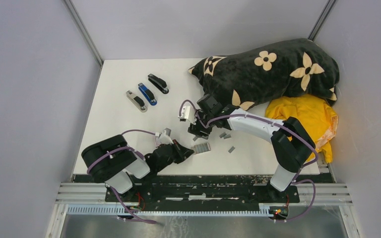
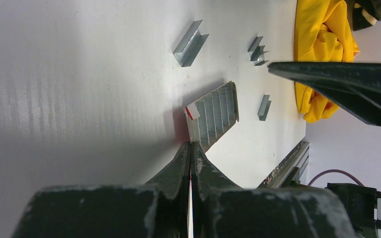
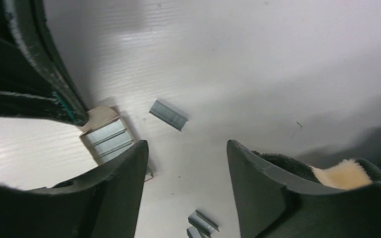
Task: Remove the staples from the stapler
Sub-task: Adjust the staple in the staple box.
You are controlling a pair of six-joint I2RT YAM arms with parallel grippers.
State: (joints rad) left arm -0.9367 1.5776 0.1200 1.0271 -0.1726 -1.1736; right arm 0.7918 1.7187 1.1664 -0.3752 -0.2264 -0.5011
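Note:
Three staplers lie side by side at the far left: a grey one [image 1: 136, 101], a blue one [image 1: 147, 94] and a black one [image 1: 158, 83], all away from both arms. Loose grey strips of staples [image 1: 223, 135] lie mid-table, one long [image 2: 190, 43], one short [image 2: 264, 107], a third [image 3: 168, 114] ahead of the right jaws. My left gripper [image 2: 190, 146] is shut on the thin white-and-red flap of a small box [image 2: 213, 116] full of staples. My right gripper [image 3: 186, 144] hovers open over bare table, nothing between its fingers.
A black flowered blanket [image 1: 273, 69] and a yellow cloth [image 1: 307, 116] fill the back right of the table. The right arm's finger [image 2: 342, 84] hangs close above the box. Metal rails [image 1: 203, 191] run along the near edge.

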